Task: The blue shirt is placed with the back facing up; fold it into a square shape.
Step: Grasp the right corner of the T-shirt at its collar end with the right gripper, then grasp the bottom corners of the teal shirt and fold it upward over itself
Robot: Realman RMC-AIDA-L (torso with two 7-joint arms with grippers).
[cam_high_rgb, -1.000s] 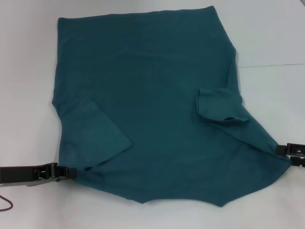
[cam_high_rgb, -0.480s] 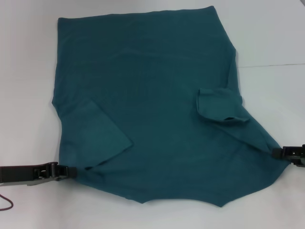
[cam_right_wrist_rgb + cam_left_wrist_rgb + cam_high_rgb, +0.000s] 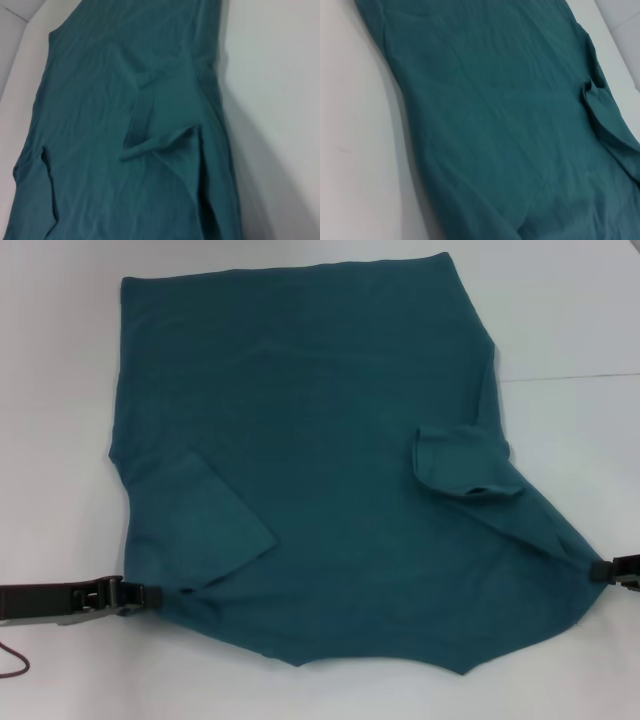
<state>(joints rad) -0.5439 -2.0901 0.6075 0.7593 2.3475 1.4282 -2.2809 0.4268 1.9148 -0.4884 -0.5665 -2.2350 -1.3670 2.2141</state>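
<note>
You have the white counter [image 3: 570,320] filling the head view, with a thin seam line running across its right side. The blue shirt [image 3: 320,440] covers most of it, lying flat with its plain side up and no lettering showing. Its far edge runs straight near the top of that view, and its near edge sags in an uneven line between two corners drawn out to either side. Both sleeves are folded inward onto the body: the left sleeve [image 3: 215,525] lies flat as a broad flap, and the right sleeve [image 3: 462,465] is bunched, with its cuff standing open a little.

Your left gripper [image 3: 150,596] sits at the near left corner of the shirt, low over the counter, jaws pinching the cloth there. Your right gripper [image 3: 598,570] is at the near right corner, mostly cut off by the frame edge, jaws closing on the stretched tip of cloth. Both wrist views show only shirt and bare counter, with the bunched sleeve plain in each.
</note>
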